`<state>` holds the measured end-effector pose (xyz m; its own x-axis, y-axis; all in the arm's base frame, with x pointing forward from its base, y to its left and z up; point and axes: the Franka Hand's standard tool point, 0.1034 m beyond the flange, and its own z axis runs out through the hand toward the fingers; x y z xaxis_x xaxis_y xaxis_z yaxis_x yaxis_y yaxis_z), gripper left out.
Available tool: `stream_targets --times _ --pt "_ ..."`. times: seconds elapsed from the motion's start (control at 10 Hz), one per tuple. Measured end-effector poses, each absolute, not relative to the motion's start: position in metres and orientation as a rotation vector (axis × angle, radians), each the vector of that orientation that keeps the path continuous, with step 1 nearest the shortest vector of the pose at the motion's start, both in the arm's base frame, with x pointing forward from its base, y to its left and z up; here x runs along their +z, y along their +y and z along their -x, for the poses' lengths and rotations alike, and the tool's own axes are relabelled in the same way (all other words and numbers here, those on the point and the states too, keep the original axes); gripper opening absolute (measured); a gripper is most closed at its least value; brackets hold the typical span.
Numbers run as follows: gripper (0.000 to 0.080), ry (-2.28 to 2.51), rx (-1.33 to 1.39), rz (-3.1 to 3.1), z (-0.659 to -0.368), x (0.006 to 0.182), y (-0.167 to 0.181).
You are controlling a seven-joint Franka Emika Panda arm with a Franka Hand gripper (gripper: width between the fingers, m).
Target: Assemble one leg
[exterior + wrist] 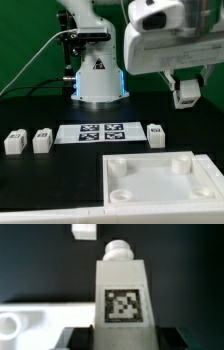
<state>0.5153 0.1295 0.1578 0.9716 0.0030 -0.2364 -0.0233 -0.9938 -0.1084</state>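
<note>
White arm (92, 20) on a blue-lit base (98, 90) bearing a black triangle mark (98, 66), with 2 dark fingers (80, 340).

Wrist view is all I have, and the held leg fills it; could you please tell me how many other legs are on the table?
Observer: Three: the far-left leg, the second leg beside it, and the third leg at the marker board's right end, as the exterior view shows it.
Operator: Thank you. Is the held leg lifted clear?
Observer: Yes, the pincer holds it in the air, high at the exterior view's right.
</note>
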Motion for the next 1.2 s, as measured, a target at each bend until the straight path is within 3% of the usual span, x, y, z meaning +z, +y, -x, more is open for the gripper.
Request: stream_targets --times 0.1,0.5,0.7,0.9,1.2 --pt "0.0294 0.023 0.169 3.023 -0.522 0.169 0.129" --pt "0.0294 0.03 -0.394 2.982 -0.523 0.163 0.133" --pt "0.0294 0.004 -0.41 2.985 -0.523 0.161 0.129" --pt "0.0294 -0.041 -0.491 2.99 -0.579 0.181 0.11" --pt "0.0294 -0.094 -0.547 2.982 -0.625 0.183 0.099"
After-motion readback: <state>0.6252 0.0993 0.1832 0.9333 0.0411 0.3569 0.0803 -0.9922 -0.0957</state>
